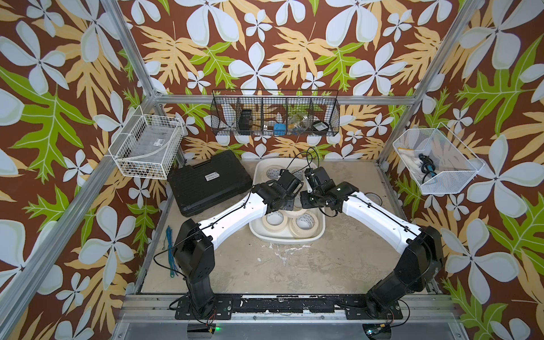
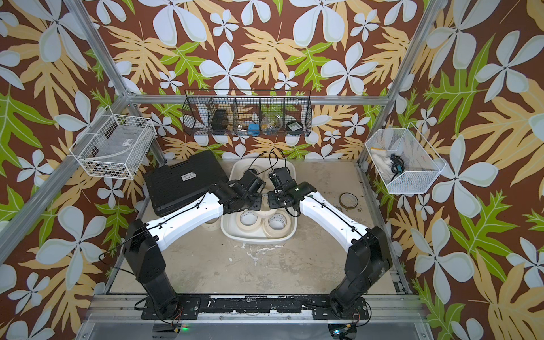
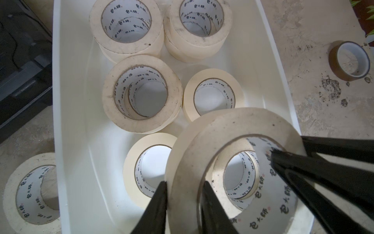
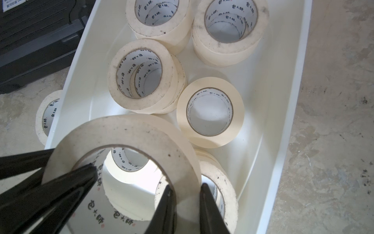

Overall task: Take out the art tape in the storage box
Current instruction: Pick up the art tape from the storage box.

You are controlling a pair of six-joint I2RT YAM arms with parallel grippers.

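Note:
The storage box [image 3: 68,121] is a white tub holding several cream art tape rolls, some stacked [image 3: 141,93], some single [image 3: 213,95]. One art tape roll [image 3: 202,141] is raised and tilted above the box's near end. My left gripper [image 3: 184,183] is shut on one side of that roll's wall, one finger inside the core and one outside. My right gripper [image 4: 186,185] is shut on the opposite side of the same roll [image 4: 121,131]. In both top views the two wrists meet over the box [image 1: 287,240], hiding the held roll.
One cream roll [image 3: 30,192] lies on the table just outside the box's left wall. A brown tape ring [image 2: 348,200] lies on the table right of the box. A black ribbed case [image 1: 209,184] touches the box's left side. Wire baskets hang on the walls.

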